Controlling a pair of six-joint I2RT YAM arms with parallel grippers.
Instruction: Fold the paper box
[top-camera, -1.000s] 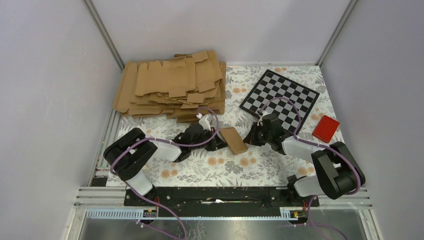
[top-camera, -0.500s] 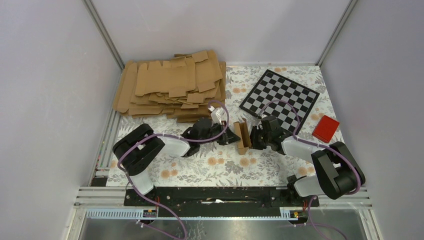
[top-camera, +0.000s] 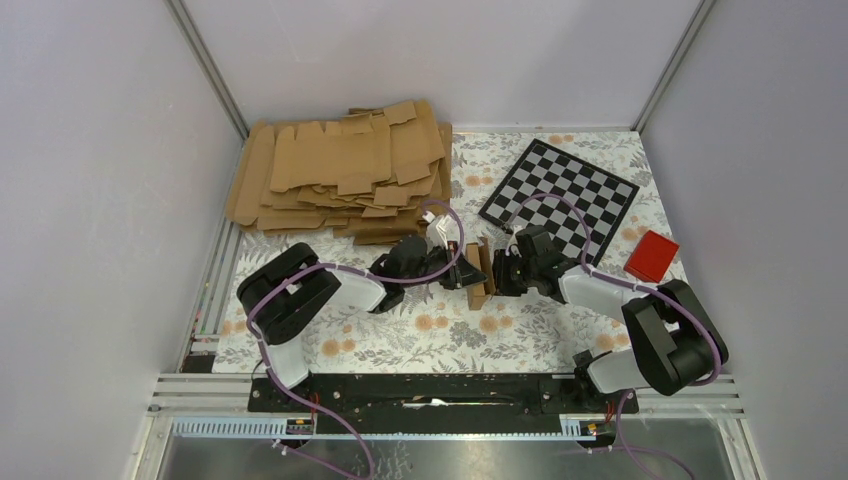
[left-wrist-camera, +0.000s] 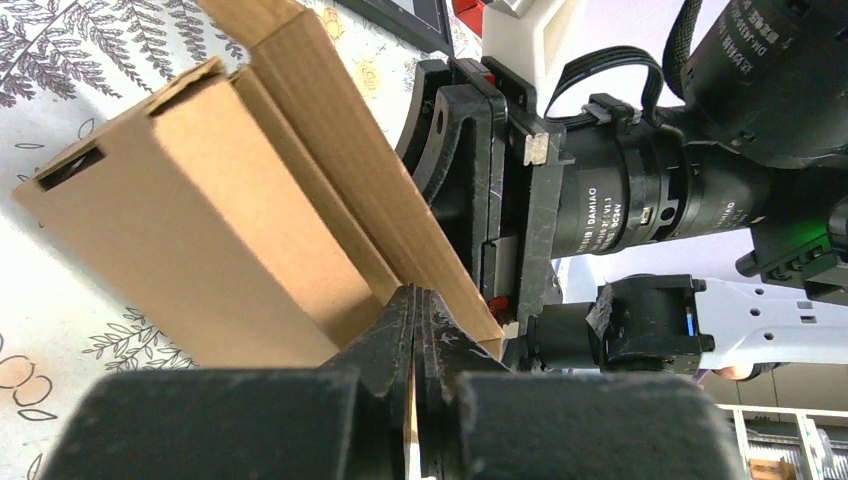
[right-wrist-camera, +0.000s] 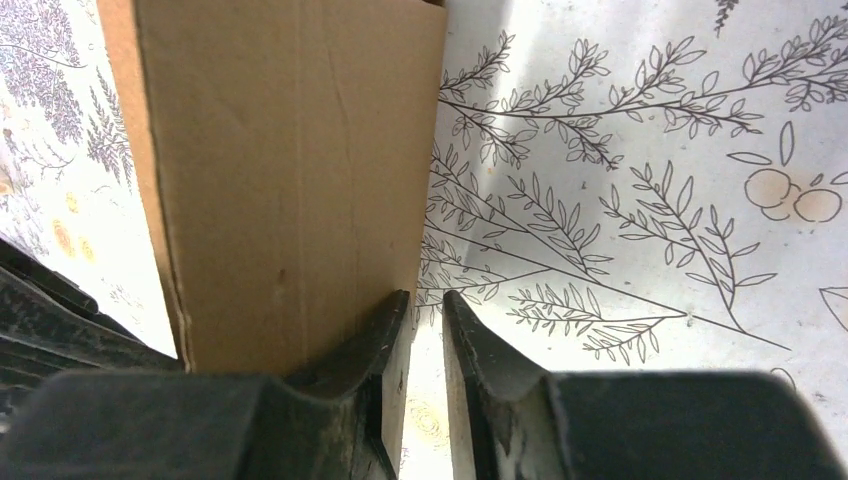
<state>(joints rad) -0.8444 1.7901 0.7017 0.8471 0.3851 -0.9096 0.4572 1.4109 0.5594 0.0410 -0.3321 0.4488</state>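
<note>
Two arms lean in from the near edge and meet over the middle of the flower-printed surface (top-camera: 430, 340). Far left at the back, a sprawling pile of flat cardboard blanks (top-camera: 340, 170) fills that corner. Its ragged front edge lies close behind the left arm's wrist.

The left claw (left-wrist-camera: 415, 318) is pressed together on a thin panel edge of the paper box (top-camera: 483, 270). The box stands on edge between the two claws, partly folded, with its long panels upright. In the left wrist view one slotted end faces outward.

Right up against the box on its other side, the right claw (right-wrist-camera: 424, 318) has its tips a slit apart, and bright surface shows through the gap. A broad box panel rests against the outside of one finger (right-wrist-camera: 375, 340).

Behind the right arm lies a checkerboard (top-camera: 560, 190), set at a slant, with one corner near that arm's wrist. Further right, a small red block (top-camera: 652, 257) sits near the surface's right edge. Bare printed surface lies open in front of both claws, toward the arm bases.
</note>
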